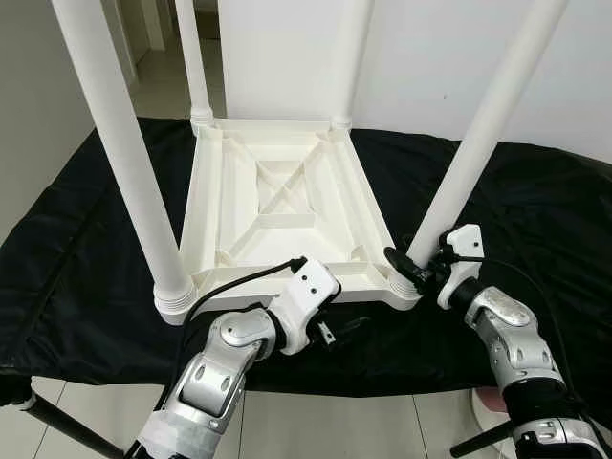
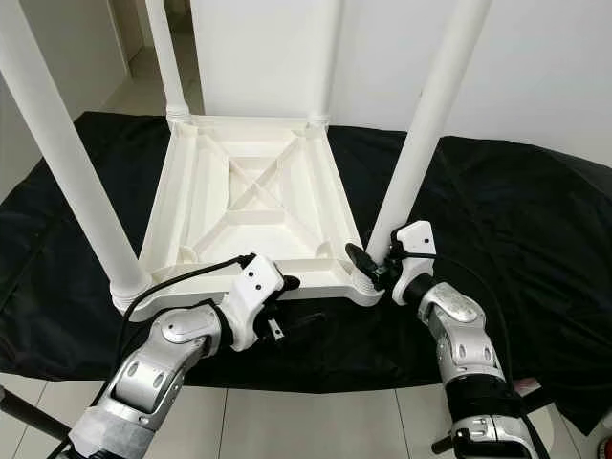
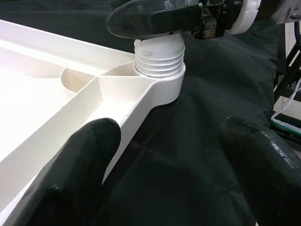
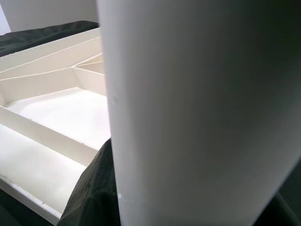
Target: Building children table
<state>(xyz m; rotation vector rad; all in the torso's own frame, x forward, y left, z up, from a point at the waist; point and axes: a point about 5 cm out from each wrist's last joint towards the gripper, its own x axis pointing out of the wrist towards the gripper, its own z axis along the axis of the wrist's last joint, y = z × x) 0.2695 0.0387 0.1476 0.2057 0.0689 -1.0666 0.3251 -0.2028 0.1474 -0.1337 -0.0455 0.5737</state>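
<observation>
I have the white plastic table top (image 1: 287, 206) lying upside down on a black cloth (image 1: 535, 220), its ribbed underside facing up, with four white legs standing in the corner sockets. My right gripper (image 1: 413, 268) is at the near right corner, its black fingers closed around the base of the near right leg (image 1: 478, 143) just above the threaded collar; from the right wrist camera that leg (image 4: 197, 113) stands directly ahead of the claw, right up against it, with one dark finger (image 4: 91, 188) pressed along its side and the ribbed underside (image 4: 51, 117) beyond. My left gripper (image 1: 337, 332) sits in front of the near edge of the top, between the two near corners, pointing across toward the right claw. Its fingers (image 3: 75, 174) are spread wide and hold nothing; one fingertip lies against the white rim, the other hangs over the cloth. Straight ahead of this claw I see the threaded collar (image 3: 157, 61) seated in the corner socket, with the right claw's dark finger (image 3: 150, 21) wrapped just above it. The near left leg (image 1: 124, 153) stands to the left of my left arm, and the two far legs (image 1: 191, 57) rise beyond both claws.
</observation>
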